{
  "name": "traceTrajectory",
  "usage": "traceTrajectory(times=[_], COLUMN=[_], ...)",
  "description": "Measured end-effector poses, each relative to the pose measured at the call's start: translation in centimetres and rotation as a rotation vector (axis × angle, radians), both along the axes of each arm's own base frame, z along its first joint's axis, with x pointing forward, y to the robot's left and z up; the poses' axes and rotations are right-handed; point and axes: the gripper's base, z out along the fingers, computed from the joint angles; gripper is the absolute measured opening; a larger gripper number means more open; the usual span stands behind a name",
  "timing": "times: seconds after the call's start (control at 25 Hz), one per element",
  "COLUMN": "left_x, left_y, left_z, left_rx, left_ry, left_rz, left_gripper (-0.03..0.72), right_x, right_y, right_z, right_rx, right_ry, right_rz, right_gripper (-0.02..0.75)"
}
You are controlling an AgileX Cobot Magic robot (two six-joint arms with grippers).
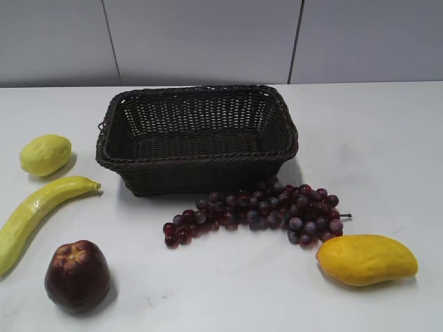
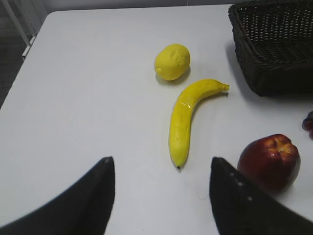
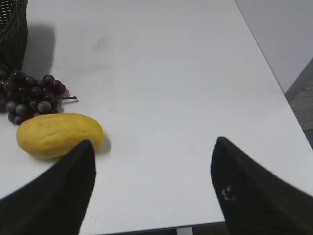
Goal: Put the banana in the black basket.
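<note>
Lying flat on the white counter, the long, curved yellow-green banana sits left of the large dark woven wicker basket, apart from it, between a round yellow lemon and a dark red apple. Both the left gripper and right gripper hover with jaws spread wide, holding nothing.

Black basket: dk brown-black woven wicker. Left of it, banana pale yellow-green, lemon yellow. In front, grapes dk purple-red; bench white.
</note>
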Motion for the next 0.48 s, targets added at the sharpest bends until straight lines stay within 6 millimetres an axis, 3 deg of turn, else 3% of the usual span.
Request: traceTrajectory(times=[0.08, 0.24, 0.48], left_x=[0.8, 4.5, 10.1], left_y=[0.0, -0.2, -0.5], left_z=[0.4, 1.0, -0.5], left_rx=[-0.002, -0.027, -0.064], left_ry=[0.013, 0.095, 0.263], left_rz=[0.0, -0.003, 0.005], left_gripper=[0.596, 0.596, 0.596], right_x=[0.0, 0.0, 0.0], right_y=[0.0, 0.0, 0.0], right_z=[0.0, 0.0, 0.0], right_rx=[0.0, 0.0, 0.0], right_ry=[0.0, 0.0, 0.0], right_rz=[0.0, 0.0, 0.0], right_gripper=[0.587, 0.587, 0.587])
